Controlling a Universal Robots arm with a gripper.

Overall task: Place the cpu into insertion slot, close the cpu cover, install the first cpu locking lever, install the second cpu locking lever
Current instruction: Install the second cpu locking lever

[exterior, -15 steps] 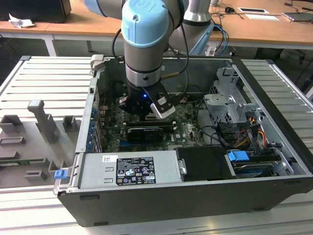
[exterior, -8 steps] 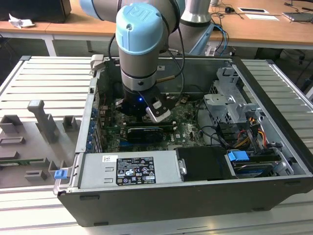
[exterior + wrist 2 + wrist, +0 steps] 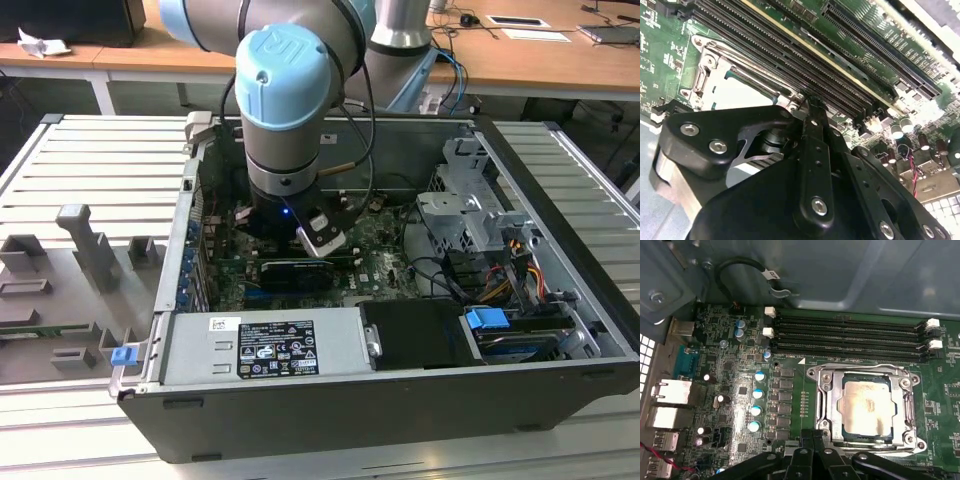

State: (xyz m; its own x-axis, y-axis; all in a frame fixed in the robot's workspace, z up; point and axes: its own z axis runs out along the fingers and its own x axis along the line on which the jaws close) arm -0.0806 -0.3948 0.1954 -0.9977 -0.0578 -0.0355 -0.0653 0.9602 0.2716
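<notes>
The arm (image 3: 283,90) was seen in the exterior view reaching down into an open computer case (image 3: 400,330) that rested on a slatted metal counter (image 3: 90,170), its wrist at the upper middle of the frame above the green motherboard (image 3: 385,262).

In the first wrist view the cpu (image 3: 867,402) was found seated in the insertion slot (image 3: 866,436), at the lower right of the frame, its pale metal face showing through the window of the cpu cover (image 3: 832,405). The cover lay flat around the chip, and thin wire levers (image 3: 865,367) ran along the frame's edges. Above the socket, the long black memory slots (image 3: 850,337) stretched across the upper right of the frame.

The tool (image 3: 812,107) was seen in the second wrist view at the middle of the frame, its black fingers (image 3: 815,150) drawn together into a closed state with nothing visibly held between them. Its tip stood just beside the edge of the silver socket frame (image 3: 710,75), near the memory slots.
</notes>
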